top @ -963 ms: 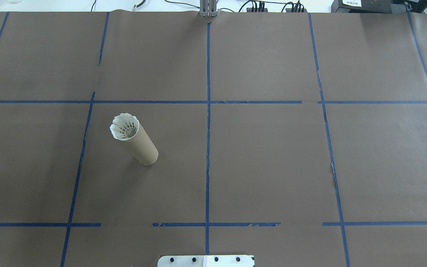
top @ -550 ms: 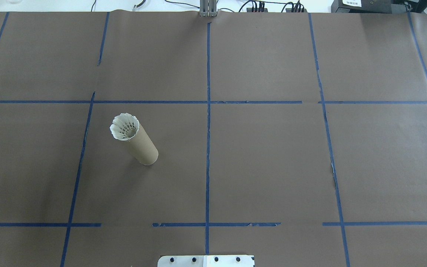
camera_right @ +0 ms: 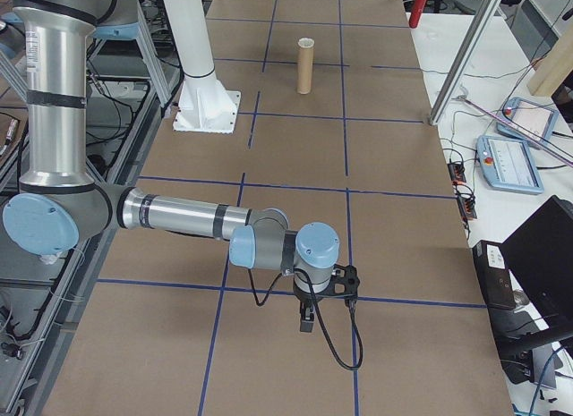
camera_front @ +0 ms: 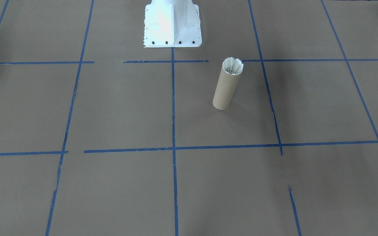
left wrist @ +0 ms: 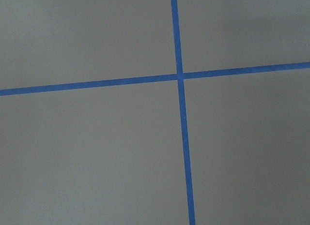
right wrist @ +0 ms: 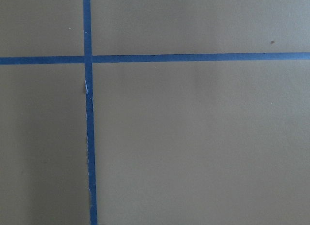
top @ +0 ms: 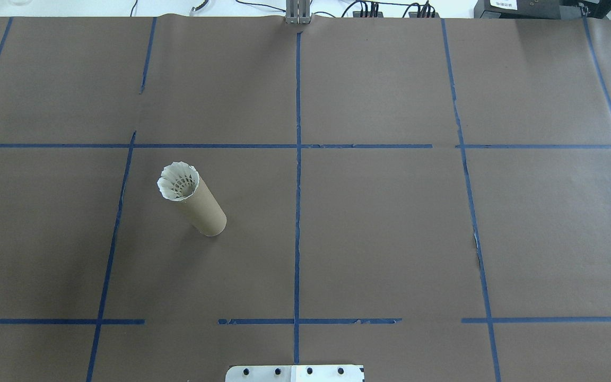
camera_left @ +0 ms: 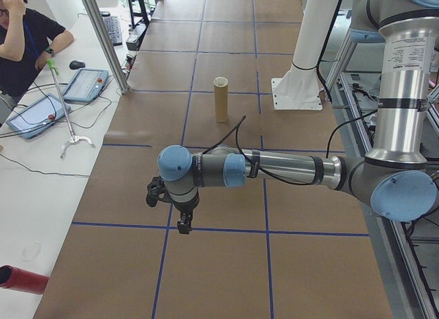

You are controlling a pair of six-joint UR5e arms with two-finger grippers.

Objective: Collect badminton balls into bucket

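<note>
The bucket (top: 206, 213), a brown cardboard tube, stands upright left of the table's middle, also seen in the front-facing view (camera_front: 223, 91) and both side views (camera_left: 220, 105) (camera_right: 305, 72). A white badminton ball (top: 178, 181) sits feathers-up in its mouth (camera_front: 233, 66). No loose ball shows on the table. My left gripper (camera_left: 184, 226) hangs over the table's left end, far from the tube; whether it is open or shut, I cannot tell. My right gripper (camera_right: 306, 325) hangs over the right end, and its state likewise cannot be told. Both wrist views hold only brown paper and blue tape.
The white pedestal base (camera_front: 172, 29) stands at the robot's side of the table (top: 295, 373). A person (camera_left: 24, 38) sits at a side bench with tablets (camera_left: 86, 84) and cables. A red cylinder (camera_left: 20, 279) lies near that bench. Both tablets lie on that same bench, opposite the robot.
</note>
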